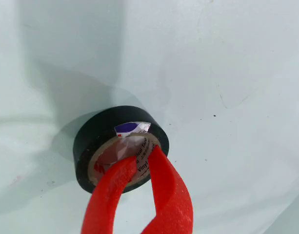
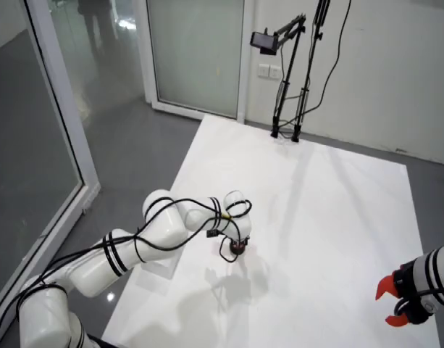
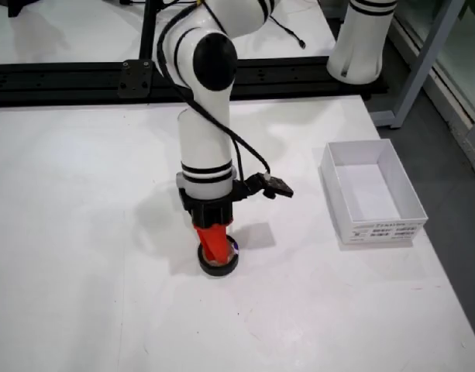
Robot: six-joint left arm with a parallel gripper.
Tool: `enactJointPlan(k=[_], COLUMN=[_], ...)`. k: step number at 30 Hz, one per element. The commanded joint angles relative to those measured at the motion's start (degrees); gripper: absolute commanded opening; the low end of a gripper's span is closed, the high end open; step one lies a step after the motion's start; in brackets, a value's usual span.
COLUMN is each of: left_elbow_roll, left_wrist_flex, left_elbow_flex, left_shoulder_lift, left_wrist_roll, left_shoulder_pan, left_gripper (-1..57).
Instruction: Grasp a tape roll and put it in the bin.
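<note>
tape roll: black vinyl, pale inner core with red print, lying flat on the white surface. bin: white rectangular box, open, well apart.

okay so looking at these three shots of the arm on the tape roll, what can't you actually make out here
- Black vinyl tape roll: in the high room view, too small and under the wrist.
- Red gripper: fingertips inside the core; whether they press it is hidden.
- White cardboard bin: clear only in the front table view.
- Core label: print only partly readable.
</note>
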Motion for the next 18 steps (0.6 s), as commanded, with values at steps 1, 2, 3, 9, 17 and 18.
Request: enactJointPlan(k=[1,2,3,9,17,18], left_elbow_roll=[0.6,0.8,0.9,0.7,0.8,0.8], left_wrist_flex=[4.9,5.5,6.0,8.6,11.1,11.3], left_elbow_flex=[-5.5,-6.3,-6.9,-8.9,-11.4,-11.7], left_shoulder_lift=[1.7,1.7,1.7,1.7,1.7,1.7], left_wrist_roll=[0.8,1.2,1.6,2.9,4.3,4.5], left_shoulder_pan=[-0.3,-0.3,-0.4,-0.7,-1.1,-1.1], left_gripper=[9.0,9.6,9.8,10.8,11.0,11.0])
